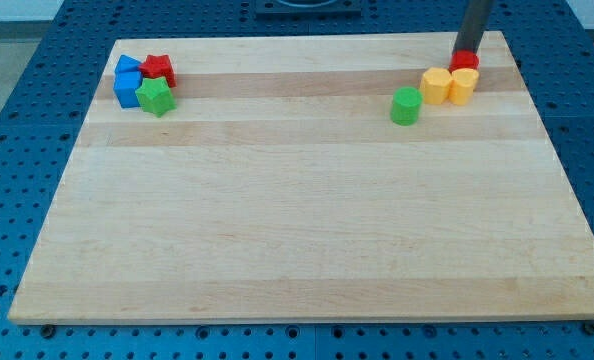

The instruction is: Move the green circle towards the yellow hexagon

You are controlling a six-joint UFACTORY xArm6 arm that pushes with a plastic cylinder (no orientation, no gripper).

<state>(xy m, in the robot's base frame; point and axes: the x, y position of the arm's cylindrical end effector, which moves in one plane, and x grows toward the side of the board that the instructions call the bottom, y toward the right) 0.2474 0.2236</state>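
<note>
The green circle (406,105) stands on the wooden board at the view's upper right. Just to its right and slightly higher are two yellow blocks side by side: a yellow hexagon (436,85) and another yellow block (463,85). A small red block (465,61) sits right above the right yellow one. My rod comes down from the view's top edge and my tip (466,52) ends at the top of that red block, above and to the right of the green circle, apart from it.
A cluster sits at the view's upper left: two blue blocks (128,82), a red block (158,68) and a green star-like block (157,97). The wooden board (297,220) lies on a blue perforated table.
</note>
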